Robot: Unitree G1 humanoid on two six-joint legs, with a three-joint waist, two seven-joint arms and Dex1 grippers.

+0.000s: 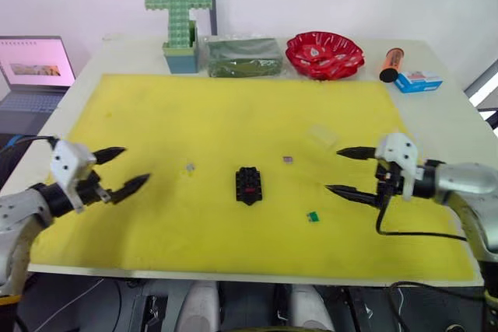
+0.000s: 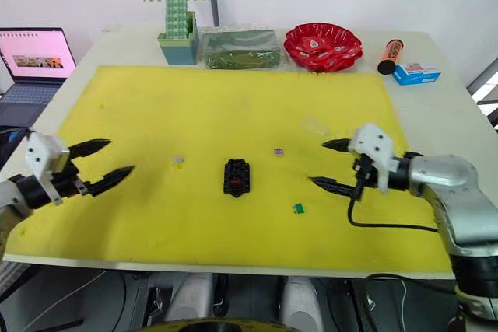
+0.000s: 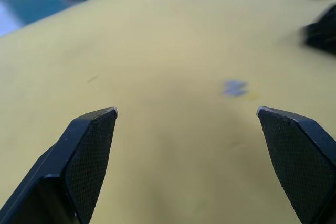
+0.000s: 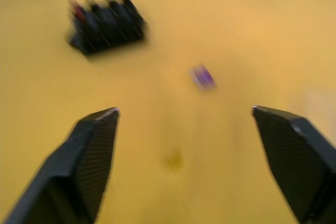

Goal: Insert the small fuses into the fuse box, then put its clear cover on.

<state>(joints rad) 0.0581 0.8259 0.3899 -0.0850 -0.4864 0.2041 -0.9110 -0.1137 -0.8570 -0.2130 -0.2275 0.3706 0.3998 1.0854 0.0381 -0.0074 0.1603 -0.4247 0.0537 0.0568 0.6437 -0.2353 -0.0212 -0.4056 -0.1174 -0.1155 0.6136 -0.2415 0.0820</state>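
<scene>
The black fuse box (image 1: 249,185) sits mid-mat on the yellow mat (image 1: 156,106), with a red fuse (image 1: 249,190) showing in its top. Loose on the mat lie a grey fuse (image 1: 190,167) to the box's left, a purplish fuse (image 1: 288,159) to its right and a green fuse (image 1: 313,216) nearer the front. The clear cover (image 1: 321,135) rests farther right and back. My left gripper (image 1: 134,166) hovers open left of the grey fuse (image 3: 234,87). My right gripper (image 1: 333,169) is open right of the purplish fuse (image 4: 203,77), empty.
Along the table's back stand a green block cross in a teal cup (image 1: 180,17), a wrapped green package (image 1: 243,56), a red bowl (image 1: 324,54), an orange tube (image 1: 391,64) and a blue-white box (image 1: 418,81). A laptop (image 1: 35,68) sits off the left edge.
</scene>
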